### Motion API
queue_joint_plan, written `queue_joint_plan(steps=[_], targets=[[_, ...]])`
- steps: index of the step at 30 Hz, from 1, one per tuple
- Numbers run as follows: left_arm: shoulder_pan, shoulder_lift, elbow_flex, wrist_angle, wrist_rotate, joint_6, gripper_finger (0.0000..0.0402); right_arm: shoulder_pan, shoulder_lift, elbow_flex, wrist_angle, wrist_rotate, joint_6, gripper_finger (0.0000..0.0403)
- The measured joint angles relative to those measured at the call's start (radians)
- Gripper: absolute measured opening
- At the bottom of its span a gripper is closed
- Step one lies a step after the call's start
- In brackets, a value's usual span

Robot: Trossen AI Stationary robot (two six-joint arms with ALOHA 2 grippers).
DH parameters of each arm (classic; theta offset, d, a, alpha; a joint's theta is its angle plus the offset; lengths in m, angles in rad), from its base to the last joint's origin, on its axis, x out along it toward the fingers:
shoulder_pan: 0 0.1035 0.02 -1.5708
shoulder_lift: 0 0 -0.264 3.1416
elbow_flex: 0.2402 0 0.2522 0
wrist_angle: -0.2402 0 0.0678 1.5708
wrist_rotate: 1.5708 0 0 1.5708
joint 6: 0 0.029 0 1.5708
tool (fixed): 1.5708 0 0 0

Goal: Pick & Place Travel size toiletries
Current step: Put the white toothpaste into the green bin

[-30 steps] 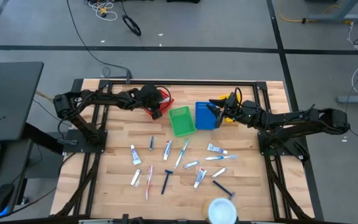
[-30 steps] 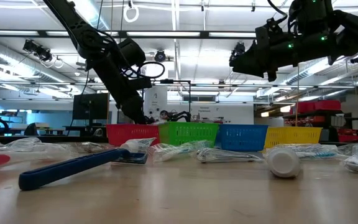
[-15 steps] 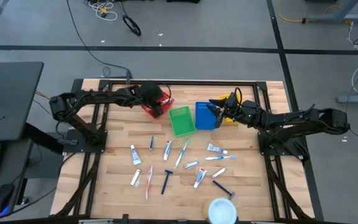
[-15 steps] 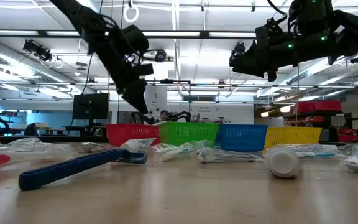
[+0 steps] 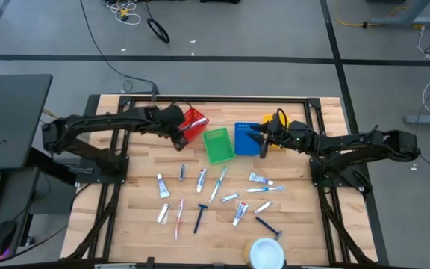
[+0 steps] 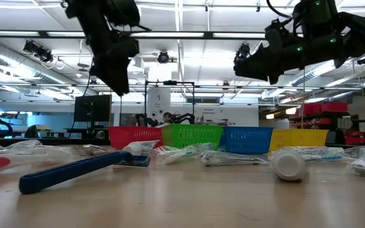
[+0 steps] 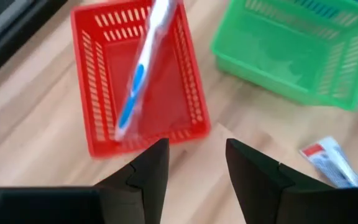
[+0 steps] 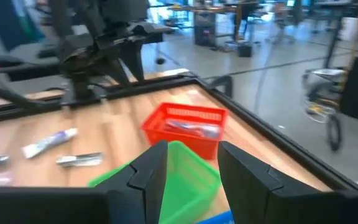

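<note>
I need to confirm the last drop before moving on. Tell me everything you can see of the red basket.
The small red plastic basket is rectangular, with slotted walls and an open top. It stands upright on the wooden table at the back, beside the green plastic basket, at the left end of the row of baskets in the low view. Inside it lies a slim white toothbrush with blue marks, running lengthwise. The left end effector hangs open above its near edge, touching neither.

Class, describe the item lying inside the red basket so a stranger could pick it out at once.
Look along the table's far edge for the row of baskets; the red basket is the leftmost, beside the green basket. Inside it lies a toothbrush, white with blue, the basket's only visible item.
</note>
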Motion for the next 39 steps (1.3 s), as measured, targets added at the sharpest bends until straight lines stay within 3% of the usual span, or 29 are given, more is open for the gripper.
queue_joint_plan(steps=[6,14,25,31,39], targets=[[-0.14,-0.017,0.0,-0.108,-0.079,-0.284,0.0169,0.0,0.007,0.0,0.03,-0.085,-0.024,0.0172],[-0.342,-0.014,-0.073,-0.139,-0.088,-0.699,0.0169,0.008,0.017,0.0,0.031,-0.085,0.002,0.0215],[-0.51,-0.014,-0.216,-0.146,0.025,-1.204,0.0169,0.008,0.017,0.0,0.0,-0.076,0.039,0.0218],[-0.517,-0.014,-0.31,-0.128,0.085,-1.362,0.0169,0.007,0.017,0.0,-0.003,-0.076,0.032,0.0218],[-0.518,-0.013,-0.407,0.104,0.074,-1.419,0.0169,-0.016,0.017,0.0,0.0,-0.016,-0.024,0.0218]])
